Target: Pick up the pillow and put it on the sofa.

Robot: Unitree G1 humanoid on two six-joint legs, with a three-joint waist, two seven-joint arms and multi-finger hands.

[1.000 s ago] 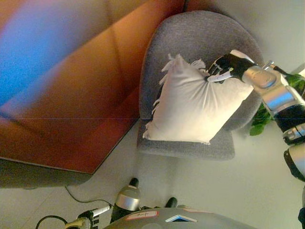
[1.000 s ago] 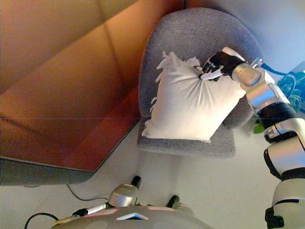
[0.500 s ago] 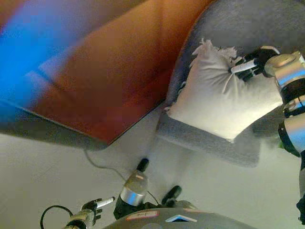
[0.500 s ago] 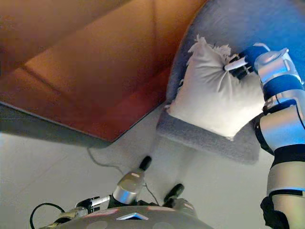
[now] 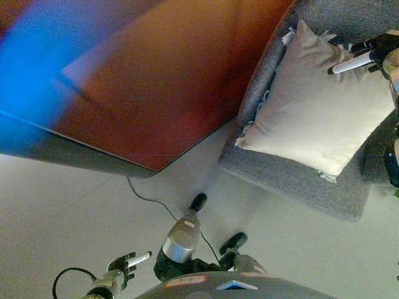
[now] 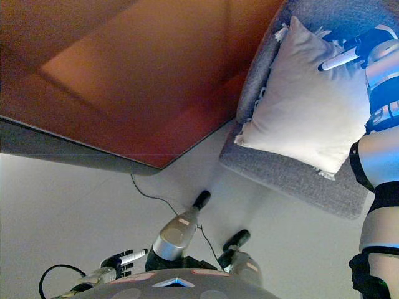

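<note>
A cream pillow (image 5: 318,118) with fringed corners leans upright on the seat of a grey fabric sofa chair (image 5: 293,180) at the upper right, against its backrest. My right hand (image 5: 368,53) is at the pillow's top edge. Its fingers are straight, and one white-tipped finger lies across the cloth without bunching it. It shows in the right eye view too (image 6: 358,47). My left hand (image 5: 118,274) hangs low at the bottom left, relaxed and empty, far from the pillow.
A large orange-brown panel (image 5: 168,81) fills the upper left and runs down beside the chair's left side. Pale grey floor (image 5: 62,212) lies in front of the chair and the panel.
The camera has swung, shifting the whole picture. My right hand, which was pinching the bunched top of the pillow, has opened; the pillow now lies smooth against the backrest.
</note>
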